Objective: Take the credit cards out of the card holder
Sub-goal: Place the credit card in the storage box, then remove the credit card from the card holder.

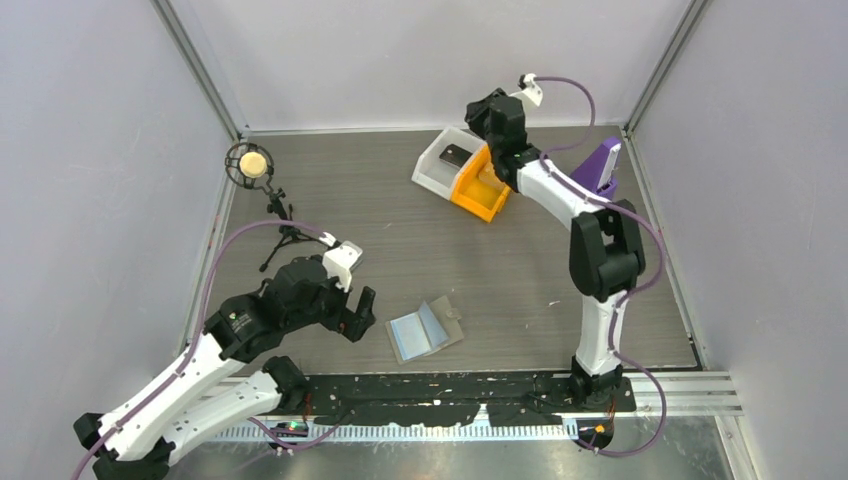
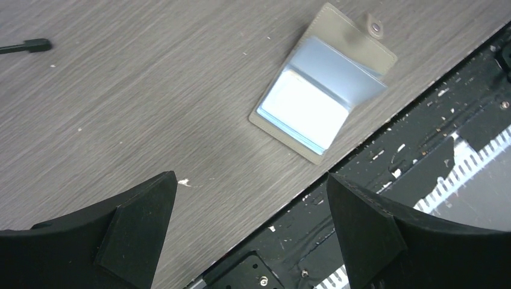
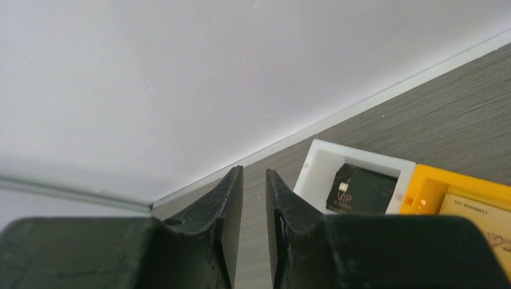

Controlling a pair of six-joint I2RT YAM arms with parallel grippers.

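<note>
The card holder [image 1: 425, 330] lies open on the table near the front edge, grey-brown outside with light blue panels inside. In the left wrist view the card holder [image 2: 322, 84] shows a snap tab [image 2: 375, 27] at its far edge. My left gripper [image 1: 357, 312] [image 2: 250, 180] hovers just left of it, open and empty. My right gripper [image 3: 253, 171] is raised at the back by the bins, its jaws a narrow gap apart with nothing between them. A black card [image 3: 361, 189] lies in the white bin [image 1: 435, 160], and a gold card [image 3: 476, 208] in the orange bin [image 1: 478, 190].
A microphone on a small tripod [image 1: 250, 165] stands at the back left. A purple object [image 1: 600, 165] sits by the right wall. The black mounting strip [image 1: 450, 385] runs along the front edge, close to the card holder. Walls close in three sides.
</note>
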